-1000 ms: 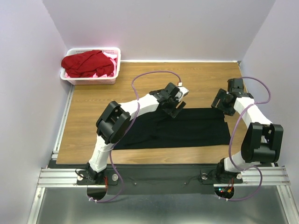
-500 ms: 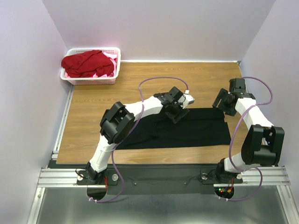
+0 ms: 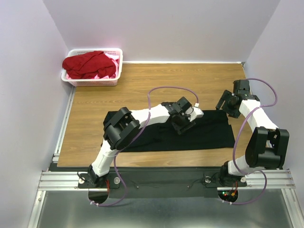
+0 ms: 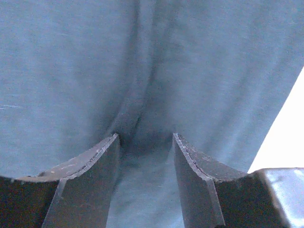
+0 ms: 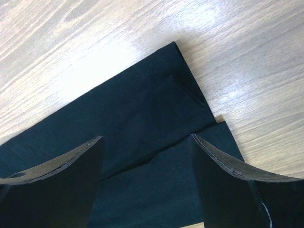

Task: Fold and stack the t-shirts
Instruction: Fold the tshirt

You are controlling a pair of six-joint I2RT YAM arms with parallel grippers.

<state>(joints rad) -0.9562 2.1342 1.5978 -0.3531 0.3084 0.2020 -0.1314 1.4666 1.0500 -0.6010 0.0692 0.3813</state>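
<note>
Fold step, I judged: left gripper stood half-spread astride a pucker in the black t-shirt; right gripper hung spread above its corner. Next move called for pinching cloth.

A lab test cell: plain walls enclose a wooden table on aluminium rails.

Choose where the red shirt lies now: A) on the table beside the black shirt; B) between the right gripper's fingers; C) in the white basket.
C: the red shirt is heaped in the white basket at the table's far left corner, apart from the black shirt.
</note>
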